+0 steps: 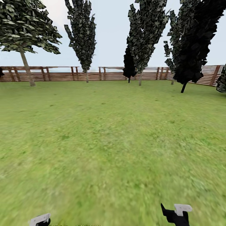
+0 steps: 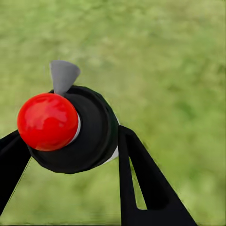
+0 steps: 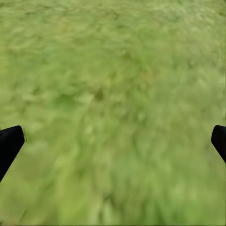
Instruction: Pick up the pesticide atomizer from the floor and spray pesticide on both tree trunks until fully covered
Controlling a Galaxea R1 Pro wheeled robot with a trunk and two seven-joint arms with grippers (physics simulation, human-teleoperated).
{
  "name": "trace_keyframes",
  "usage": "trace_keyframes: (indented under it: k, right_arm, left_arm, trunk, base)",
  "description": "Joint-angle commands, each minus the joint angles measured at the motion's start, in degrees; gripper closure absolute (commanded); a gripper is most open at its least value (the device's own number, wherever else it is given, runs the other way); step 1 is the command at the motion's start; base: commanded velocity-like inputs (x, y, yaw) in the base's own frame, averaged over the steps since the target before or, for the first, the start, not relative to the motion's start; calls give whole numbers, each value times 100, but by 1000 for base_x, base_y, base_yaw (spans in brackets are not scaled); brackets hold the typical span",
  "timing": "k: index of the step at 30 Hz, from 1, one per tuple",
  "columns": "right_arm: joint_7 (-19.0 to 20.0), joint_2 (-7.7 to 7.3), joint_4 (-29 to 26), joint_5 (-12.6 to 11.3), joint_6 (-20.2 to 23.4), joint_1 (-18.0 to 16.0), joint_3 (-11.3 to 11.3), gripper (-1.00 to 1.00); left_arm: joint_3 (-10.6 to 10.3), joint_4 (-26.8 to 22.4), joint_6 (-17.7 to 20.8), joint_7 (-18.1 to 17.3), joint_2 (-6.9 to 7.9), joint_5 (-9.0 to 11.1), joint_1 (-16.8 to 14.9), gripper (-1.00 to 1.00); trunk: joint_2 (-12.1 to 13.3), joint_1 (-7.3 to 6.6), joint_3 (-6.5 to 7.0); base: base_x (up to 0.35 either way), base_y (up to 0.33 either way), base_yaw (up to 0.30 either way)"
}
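Gripping the atomizer (image 2: 70, 132) between closed fingers, left hand (image 2: 70, 155), right hand (image 3: 113, 141) spread wide, holding nothing

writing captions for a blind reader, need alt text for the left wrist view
The left gripper is shut on an atomizer, a black rounded body with a glossy red ball on it and a small grey nozzle sticking out beside that. Its black jaws press on either side of the body. Behind is blurred green grass.
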Motion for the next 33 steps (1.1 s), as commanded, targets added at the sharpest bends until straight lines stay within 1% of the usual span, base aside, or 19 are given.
trace_keyframes:
  k: [1,11,15,19,33]
  right_arm:
    - [46,6,-12,31,-22,-8,-48,-100]
    - [46,6,-12,31,-28,-3,-48,-100]
    - [46,6,-12,31,-28,-2,-48,-100]
    - [46,6,-12,31,-28,-3,-48,-100]
    - [46,6,-12,31,-26,7,-48,-100]
  left_arm:
    - [40,7,-8,-55,-2,27,-5,100]
    - [47,10,-6,-53,-2,24,-5,100]
    - [48,10,-1,-49,5,32,-6,100]
    - [48,10,2,-47,7,33,-5,100]
    - [48,19,2,-47,7,35,-5,100]
  trunk:
    - [-3,-1,-6]
    - [-3,-1,-6]
    - [-3,-1,-7]
    - [-3,-1,-19]
    - [-3,-1,-91]
  base:
    - [0,0,281]
    - [1,0,281]
    - [109,0,281]
    - [255,0,277]
    - [333,0,261]
